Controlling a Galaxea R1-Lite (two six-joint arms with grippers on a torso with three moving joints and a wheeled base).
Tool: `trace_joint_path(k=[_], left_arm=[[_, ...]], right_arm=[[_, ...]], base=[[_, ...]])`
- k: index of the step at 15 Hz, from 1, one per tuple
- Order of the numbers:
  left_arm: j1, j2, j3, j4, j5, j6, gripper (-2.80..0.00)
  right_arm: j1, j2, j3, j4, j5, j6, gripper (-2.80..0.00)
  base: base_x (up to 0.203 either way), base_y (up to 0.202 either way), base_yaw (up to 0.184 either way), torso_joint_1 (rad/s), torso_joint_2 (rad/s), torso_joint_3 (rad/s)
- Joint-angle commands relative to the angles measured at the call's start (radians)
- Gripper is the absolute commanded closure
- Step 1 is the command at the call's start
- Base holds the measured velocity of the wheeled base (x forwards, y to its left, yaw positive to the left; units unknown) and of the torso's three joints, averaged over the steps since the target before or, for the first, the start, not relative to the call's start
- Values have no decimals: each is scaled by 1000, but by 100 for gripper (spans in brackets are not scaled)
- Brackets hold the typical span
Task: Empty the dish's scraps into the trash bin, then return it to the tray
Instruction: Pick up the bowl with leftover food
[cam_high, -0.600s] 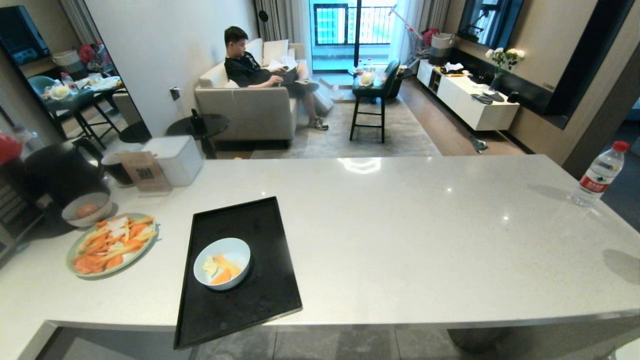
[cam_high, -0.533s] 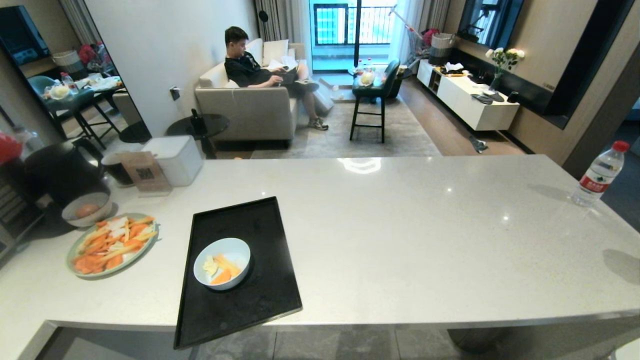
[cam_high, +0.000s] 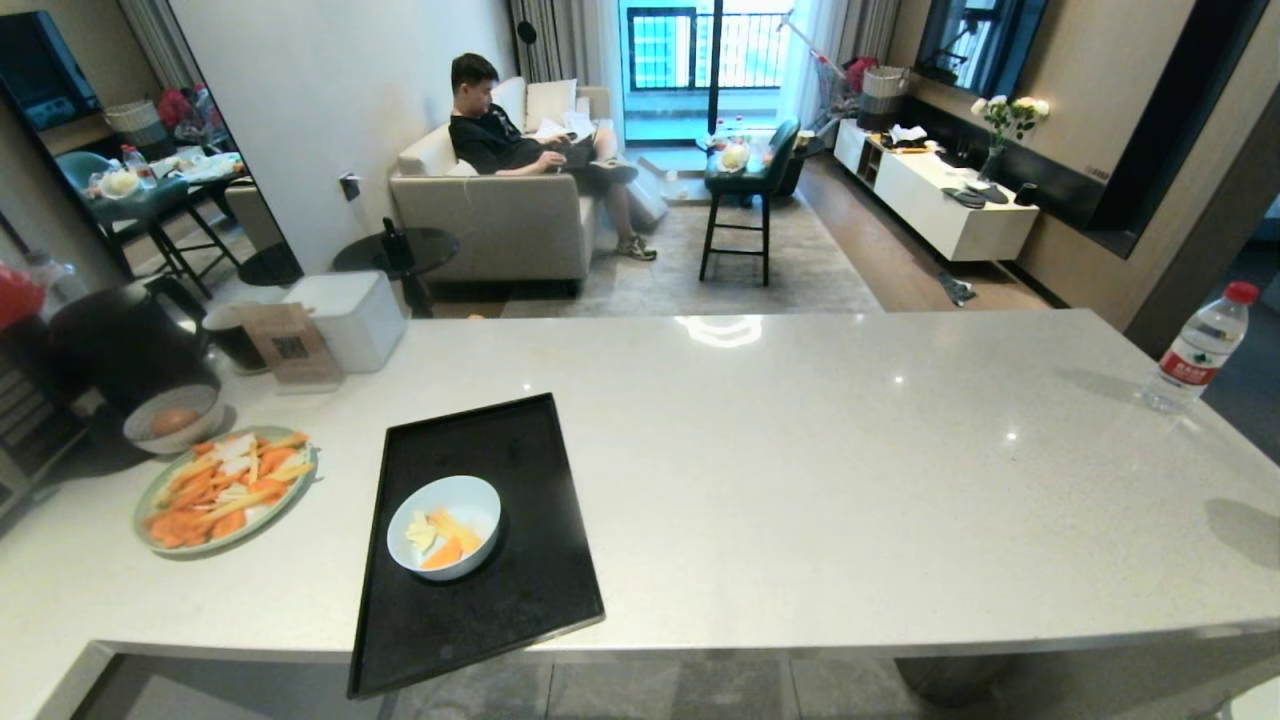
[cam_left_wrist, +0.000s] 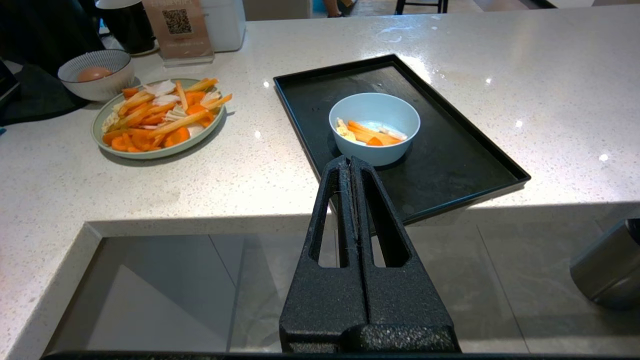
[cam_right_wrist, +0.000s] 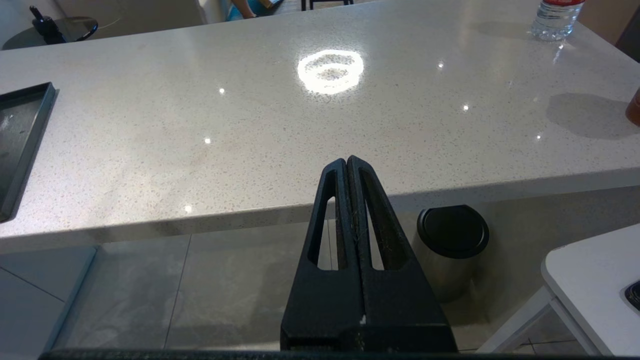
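Nothing is started yet; the step in hand is judged to be the reach for the dish.

Left gripper is parked higher than the counter top, fingers pressed flat together, nothing held. It is aimed at the dish, which sits dead ahead at 12 o'clock, beyond the tray's near rim. The fingers must be opened before the approach. A pinch on the near rim at 6 o'clock is suggested: one finger inside, one outside, clear of the scraps. The bowl should be kept level on the lift; the glaze looks slippery, so a firm bite is advised.

Dish: small, round, glossy, white inside, pale blue outside, upright on the black tray, in its near half. The tray's near corner overhangs the counter edge, so no downward push there. Scraps: a few orange carrot pieces plus pale yellowish bits, loose in the bottom.

The plate of carrot sticks lies at 9 o'clock from the tray, well apart; not the target.

Right gripper is also closed, empty, and idle higher than the counter top. A dark-lidded round bin stands on the floor under the counter edge at its 2 o'clock, probably the dump target; no liner is visible.
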Motion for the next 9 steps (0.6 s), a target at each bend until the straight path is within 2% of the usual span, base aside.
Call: trace_joint_path(k=[1, 9], left_arm=[[0, 0, 0, 0, 0, 0, 0], [0, 1, 0, 4, 0, 3, 0]], right_arm=[[0, 0, 0, 0, 0, 0, 0], [0, 0, -1, 0, 0, 0, 0]], base=[[0, 0, 0, 0, 0, 0], [0, 0, 0, 0, 0, 0]])
